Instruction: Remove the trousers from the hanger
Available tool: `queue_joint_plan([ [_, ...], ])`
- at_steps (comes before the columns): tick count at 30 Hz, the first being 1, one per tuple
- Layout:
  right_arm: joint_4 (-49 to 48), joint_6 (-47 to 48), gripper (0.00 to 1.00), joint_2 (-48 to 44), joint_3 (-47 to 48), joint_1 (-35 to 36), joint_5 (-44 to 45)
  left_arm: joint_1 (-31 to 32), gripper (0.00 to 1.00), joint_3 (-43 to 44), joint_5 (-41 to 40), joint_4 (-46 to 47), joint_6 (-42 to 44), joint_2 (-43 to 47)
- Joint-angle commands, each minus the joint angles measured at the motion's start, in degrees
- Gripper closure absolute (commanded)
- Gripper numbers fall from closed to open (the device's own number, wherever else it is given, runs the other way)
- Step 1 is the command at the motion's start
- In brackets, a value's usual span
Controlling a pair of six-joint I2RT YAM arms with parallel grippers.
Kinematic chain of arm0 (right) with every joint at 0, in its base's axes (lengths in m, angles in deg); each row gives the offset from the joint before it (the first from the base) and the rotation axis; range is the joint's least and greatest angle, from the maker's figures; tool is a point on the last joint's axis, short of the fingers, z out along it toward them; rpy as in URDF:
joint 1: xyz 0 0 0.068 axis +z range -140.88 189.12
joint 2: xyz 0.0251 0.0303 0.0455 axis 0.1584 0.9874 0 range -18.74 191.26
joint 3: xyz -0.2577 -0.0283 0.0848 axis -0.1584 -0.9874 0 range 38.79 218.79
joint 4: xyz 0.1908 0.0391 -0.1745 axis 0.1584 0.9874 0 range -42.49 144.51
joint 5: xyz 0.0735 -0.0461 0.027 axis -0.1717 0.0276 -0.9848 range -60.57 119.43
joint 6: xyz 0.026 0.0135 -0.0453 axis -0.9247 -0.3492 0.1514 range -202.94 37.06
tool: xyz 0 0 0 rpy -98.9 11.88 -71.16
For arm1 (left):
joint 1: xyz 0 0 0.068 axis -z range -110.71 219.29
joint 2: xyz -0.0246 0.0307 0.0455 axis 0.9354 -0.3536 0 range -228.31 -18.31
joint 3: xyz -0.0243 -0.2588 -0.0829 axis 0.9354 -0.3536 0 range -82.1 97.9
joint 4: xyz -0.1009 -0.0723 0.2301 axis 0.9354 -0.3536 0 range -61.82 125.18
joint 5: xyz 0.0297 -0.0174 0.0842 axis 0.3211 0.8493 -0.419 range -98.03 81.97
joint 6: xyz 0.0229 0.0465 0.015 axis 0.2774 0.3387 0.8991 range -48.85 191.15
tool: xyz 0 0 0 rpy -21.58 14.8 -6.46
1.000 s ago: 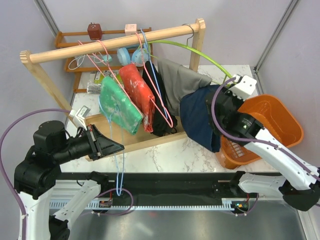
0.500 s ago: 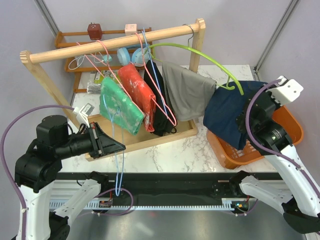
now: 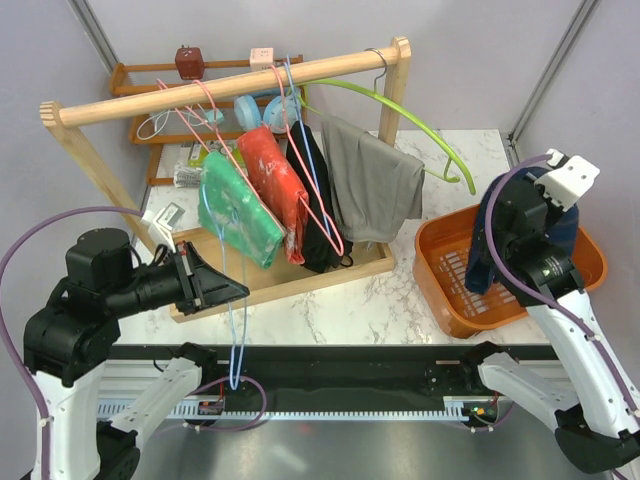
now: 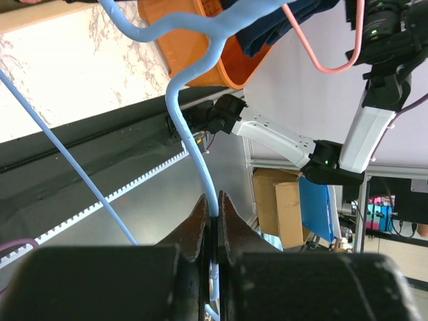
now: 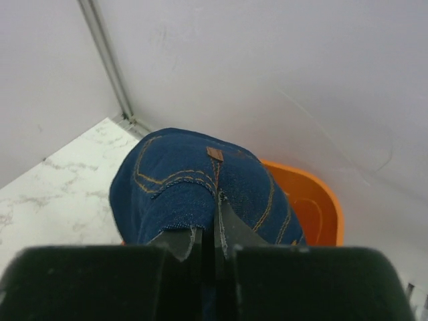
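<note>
Top view: wooden rail [image 3: 200, 95] runs across the rack, several garments hung in a row under it. L to R: mint-green trousers [image 3: 238, 210], red garment [image 3: 275, 185], a black item [image 3: 318, 205], grey garment [image 3: 375, 185]. The mint-green trousers are folded and hang near the rail's left part, just beside the red garment, with a pale blue wire crossing the front of them.

L gripper [image 4: 214, 200]: fingers pressed together on the blue hanger [image 4: 190, 114], wire pinched between the tips. From above we see this gripper [image 3: 238, 292] high above the front edge of the rack's wooden base [image 3: 280, 278], the blue wire dropping past it toward the arm bases.

R gripper [image 5: 215, 200]: fingers closed on a fold of the denim trousers [image 5: 194, 180]; stitching and a small leather tag are visible on the cloth. From above the denim trousers [image 3: 480, 262] drape around the R wrist, held over the orange basket [image 3: 447, 305], well apart from the rack. We can't tell if the cloth's lower end touches the basket floor.

Green hanger [image 3: 400, 120] hooks on the rail's right end and arcs out to the right above the marble table [image 3: 350, 300], apart from the denim. Grey garment hangs just below its inner part.
</note>
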Motion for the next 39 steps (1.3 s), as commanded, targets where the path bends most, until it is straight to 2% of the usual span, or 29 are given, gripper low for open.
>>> queue_joint_plan([
  [1, 9.1, -10.5, 0.92, -2.4, -1.7, -0.2, -6.8, 0.0, 0.98, 3.1, -1.3, 1.1, 1.1, 0.2],
  [4, 15.5, -16.6, 0.8, -4.8, -4.3, -0.3, -12.2, 0.0, 0.98, 4.3, -3.1, 0.5, 1.0, 0.4],
  [6, 19.4, -19.9, 0.68, -5.6, -5.6, -0.2, -15.2, -0.1, 0.98, 5.3, -4.9, 0.1, 1.0, 0.6],
  [7, 22.2, -20.7, 0.59, -5.8, -5.9, -0.3, -16.2, 0.0, 0.98, 5.4, -5.4, 0.0, 0.7, 0.6],
  [9, 24.8, -22.8, 0.46, -5.7, -6.0, -0.3, -19.8, -0.1, 0.98, 5.8, -7.0, -0.2, 0.3, 0.7],
  [10, 27.1, -23.3, 0.25, -5.5, -5.8, -0.3, -21.0, 0.0, 0.98, 5.9, -7.4, -0.2, 0.0, 0.6],
  [12, 29.5, -24.8, 0.14, -4.8, -4.5, -0.3, -24.2, 0.0, 0.98, 6.1, -8.7, -0.3, -0.4, 0.6],
  [13, 31.3, -25.2, 0.05, -4.5, -4.0, -0.3, -25.2, 0.0, 0.98, 6.2, -9.2, -0.2, -1.0, 0.8],
  [14, 31.8, -25.2, 0.02, -4.4, -3.1, -0.3, -26.8, 0.0, 0.98, 6.1, -9.6, -0.1, -1.2, 1.0],
  [18, 34.6, -23.6, 0.02, -3.0, 0.4, -0.3, -34.7, -0.1, 0.98, 6.3, -10.6, 1.7, -2.4, 1.2],
  [23, 36.2, -20.4, 0.02, -3.6, 5.6, -0.3, -49.0, -0.1, 0.98, 7.5, -10.9, 5.9, -4.4, 0.3],
  [29, 36.4, -15.5, 0.02, -3.8, 14.8, -0.3, -63.2, 0.0, 0.98, 14.0, -8.5, 8.2, -5.0, -6.7],
  [33, 36.6, -12.5, 0.02, -1.2, 18.0, -0.3, -73.2, 0.0, 0.98, 18.1, -10.5, 8.5, -6.1, -10.9],
  [39, 33.6, -7.9, 0.02, -1.0, 18.7, -0.3, -80.5, 0.0, 0.98, 22.7, -14.1, 9.7, -6.2, -16.0],
])
